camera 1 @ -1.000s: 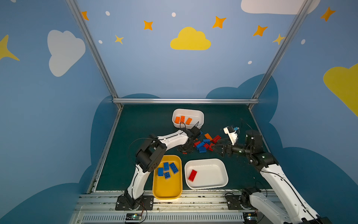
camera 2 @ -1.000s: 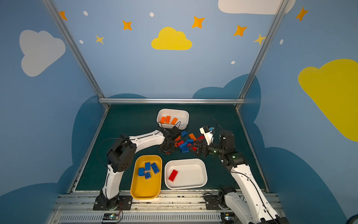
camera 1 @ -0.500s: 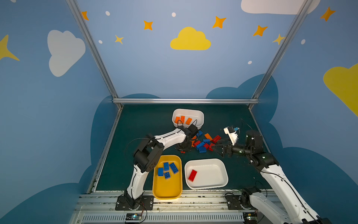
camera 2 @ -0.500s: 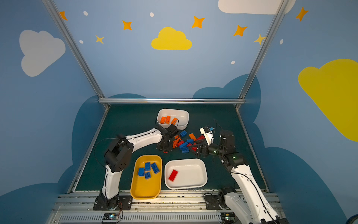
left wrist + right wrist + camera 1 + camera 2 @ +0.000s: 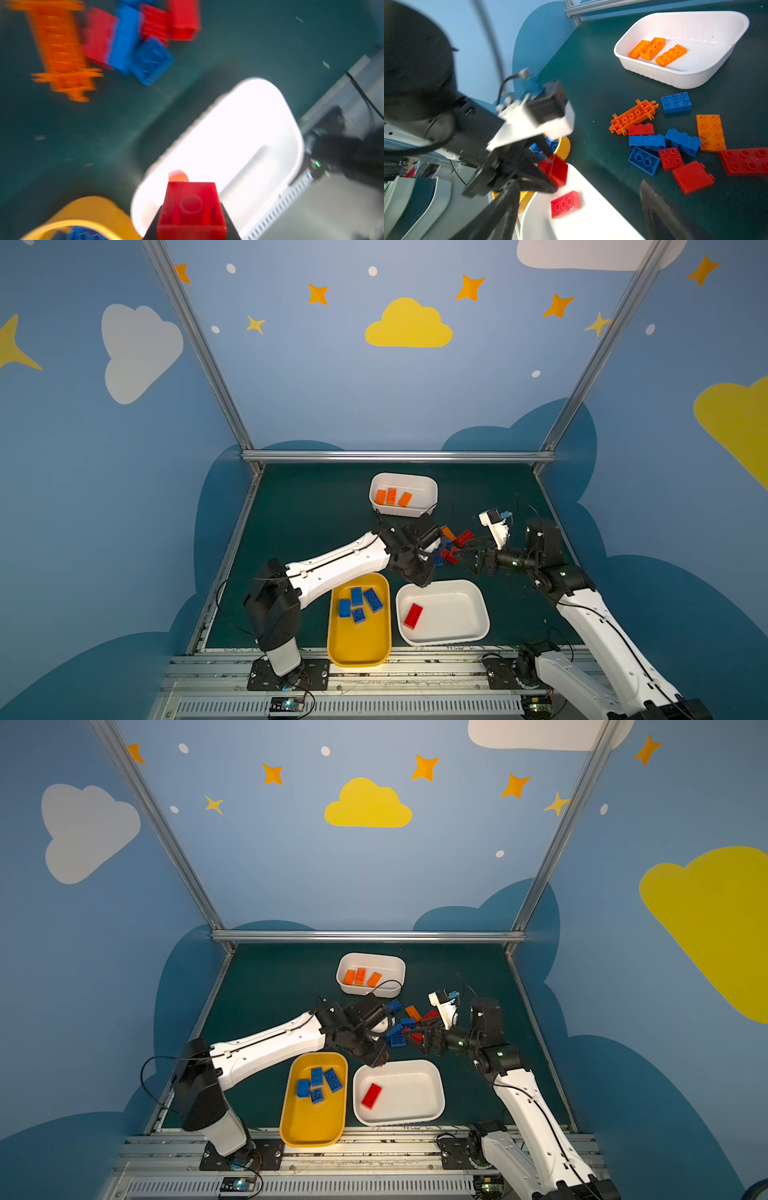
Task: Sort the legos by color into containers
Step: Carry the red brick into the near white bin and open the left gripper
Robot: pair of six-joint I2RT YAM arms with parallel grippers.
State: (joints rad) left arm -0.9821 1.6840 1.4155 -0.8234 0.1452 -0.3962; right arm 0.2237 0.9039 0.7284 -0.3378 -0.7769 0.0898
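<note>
Dark green tabletop [image 5: 316,522] carries everything, and we take the wide shallow white tub [image 5: 453,614] near its front edge as our landmark. Our left arm [image 5: 340,564] stretches in from the front left towards that tub's far left corner. Our right arm [image 5: 590,614] rises to the right of the tub and bends in beyond its far rim. The yellow tub [image 5: 359,649] sits just beside the landmark on its left, with four blue bricks [image 5: 357,603] in its far half. The smaller deeper white tub [image 5: 415,485] stands well beyond the landmark's far rim, and three orange bricks [image 5: 391,497] lie flat inside it. Between those two white tubs a loose pile [image 5: 664,141] of red, blue and orange legos rests on the tabletop. The orange cross-shaped piece [image 5: 632,116] lies at the pile's edge. A lone red brick [image 5: 413,615] lies flat in the landmark, towards its left side. Our left fingers [image 5: 533,180] are clamped on a small red brick [image 5: 553,169], held above the landmark's far left corner and clear of its floor. Our right fingers [image 5: 660,207] stand wide apart with nothing between them, high beyond the landmark's far rim at the pile's right end. They touch no brick there.
</note>
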